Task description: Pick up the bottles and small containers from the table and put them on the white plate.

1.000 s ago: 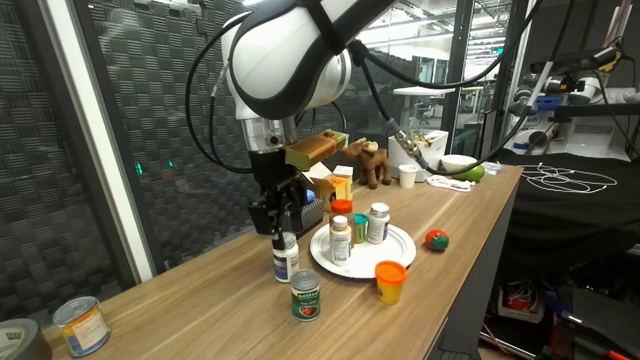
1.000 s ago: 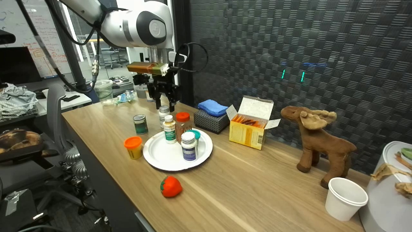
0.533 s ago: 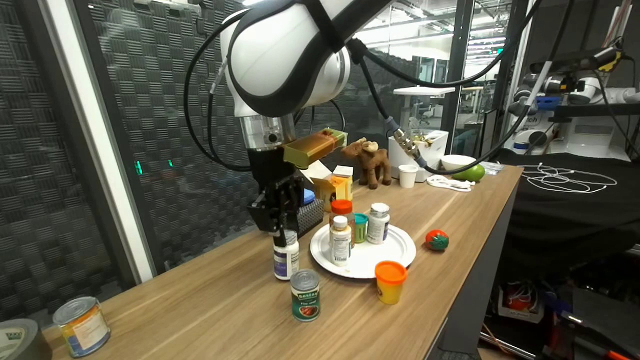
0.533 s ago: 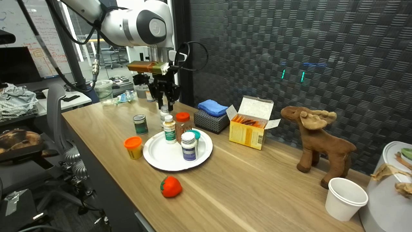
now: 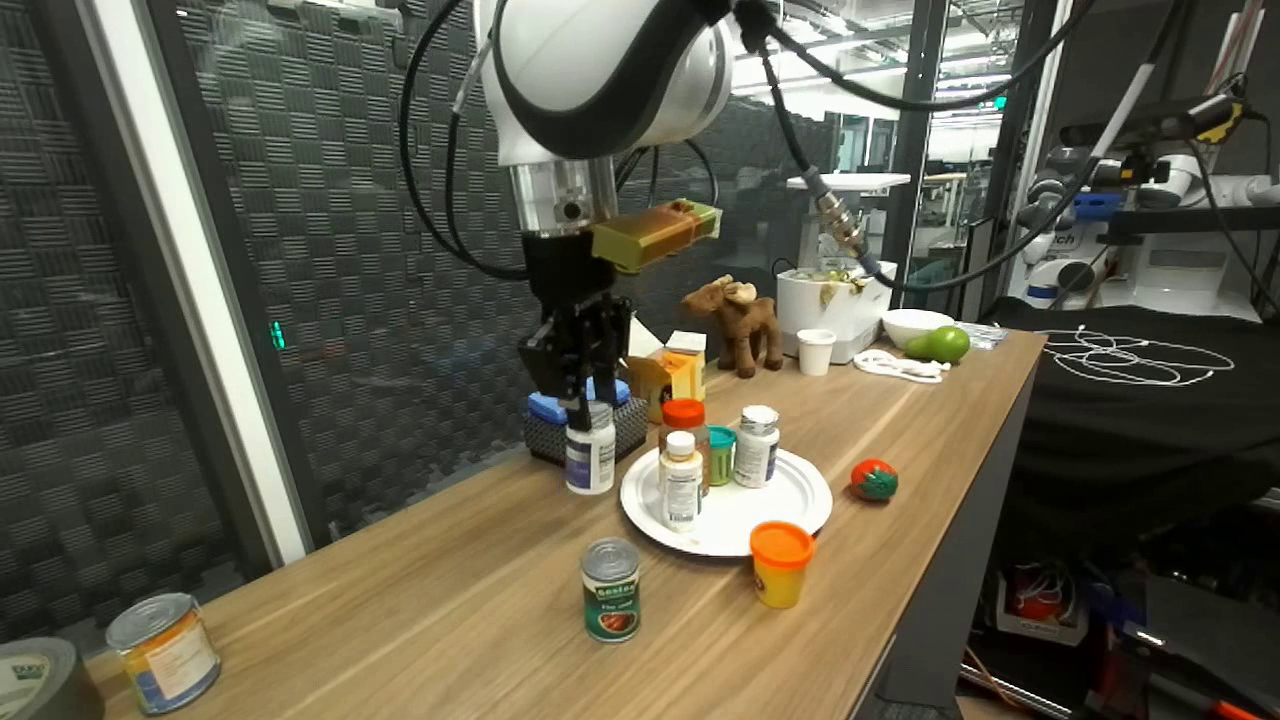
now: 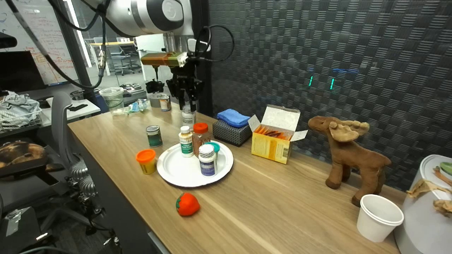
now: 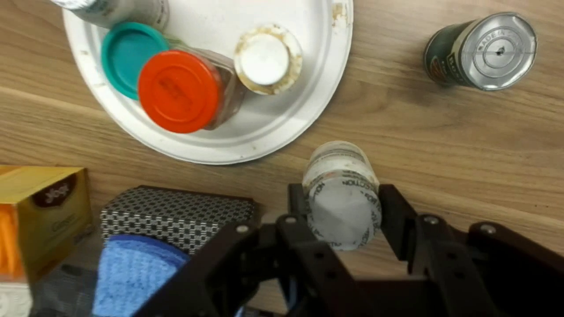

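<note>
The table (image 6: 282, 211) supports a plate (image 6: 176, 169) — around it, in an exterior view: tub (image 6: 146, 163) at nine o'clock, can (image 6: 154, 137) at ten, yellow box (image 6: 271, 148) at two, stuffed moose (image 6: 360, 164) at three, red fruit (image 6: 189, 204) at six.

Diffuse light leaves soft shadows on the table (image 6: 282, 211), though the wrist view's lower-left corner seems blurred.
</note>
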`<state>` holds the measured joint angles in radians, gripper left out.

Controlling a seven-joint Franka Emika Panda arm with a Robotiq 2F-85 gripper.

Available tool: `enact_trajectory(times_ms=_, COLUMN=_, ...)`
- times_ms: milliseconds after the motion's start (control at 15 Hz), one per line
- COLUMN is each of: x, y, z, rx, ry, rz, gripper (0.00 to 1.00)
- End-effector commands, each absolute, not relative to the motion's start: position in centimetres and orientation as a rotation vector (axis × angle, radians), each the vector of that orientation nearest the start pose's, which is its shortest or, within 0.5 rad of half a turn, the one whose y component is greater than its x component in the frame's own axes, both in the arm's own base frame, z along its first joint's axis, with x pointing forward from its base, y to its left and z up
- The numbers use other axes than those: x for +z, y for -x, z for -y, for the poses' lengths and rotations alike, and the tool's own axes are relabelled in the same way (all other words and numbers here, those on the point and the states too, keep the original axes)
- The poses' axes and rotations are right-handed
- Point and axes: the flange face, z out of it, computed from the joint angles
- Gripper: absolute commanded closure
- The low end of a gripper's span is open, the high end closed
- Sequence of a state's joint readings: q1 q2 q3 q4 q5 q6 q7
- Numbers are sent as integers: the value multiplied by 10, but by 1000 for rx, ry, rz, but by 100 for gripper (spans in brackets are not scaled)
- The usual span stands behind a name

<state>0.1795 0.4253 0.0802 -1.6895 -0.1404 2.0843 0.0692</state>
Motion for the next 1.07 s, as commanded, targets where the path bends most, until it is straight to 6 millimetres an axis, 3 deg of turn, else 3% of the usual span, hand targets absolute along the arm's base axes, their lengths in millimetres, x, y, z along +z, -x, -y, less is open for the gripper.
enact_trajectory(times_ms=0, x=402, y=-601, z=-131, rx=-44, ry=3240, rz=340, gripper=80)
enact_trajectory(times_ms=267, x=446, y=-562, z=-105, rx=-144, ry=3249, rz=276, gripper=80)
enact_trajectory(times_ms=533, x=472, y=-525, z=-83, rx=-189, ry=3304, rz=192, gripper=80)
enact_trajectory(times_ms=733, x=467, y=-507, z=-72, rx=-155, ry=3395, rz=173, gripper=80)
enact_trajectory(times_ms=1000, x=431, y=-499, z=-69, rx=-18, ry=3452, rz=193, gripper=80)
